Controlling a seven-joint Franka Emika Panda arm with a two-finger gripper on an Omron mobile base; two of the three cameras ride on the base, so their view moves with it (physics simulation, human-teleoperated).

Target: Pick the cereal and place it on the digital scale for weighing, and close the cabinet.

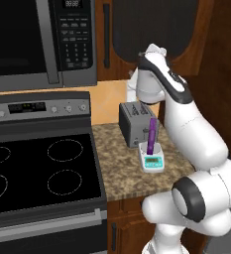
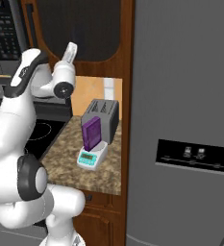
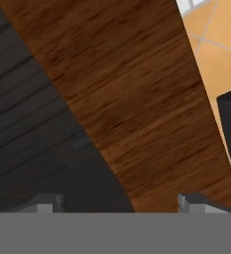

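Below and right of our gripper [image 3: 119, 202], the toaster [image 1: 136, 124] backs the digital scale [image 1: 152, 159], where the cereal [image 1: 152, 134] stands upright, so weighing looks done. Our fingers [image 3: 189, 202] stand spread, grasping nothing, close against the cabinet [image 3: 137, 104] door's wood, we judge for pushing it closed.

Cabinet [image 3: 137, 109]: reddish-brown wood with dark panel, close ahead of the fingertips [image 3: 45, 202], which stood well apart; orange wall [image 3: 221, 54] beyond.
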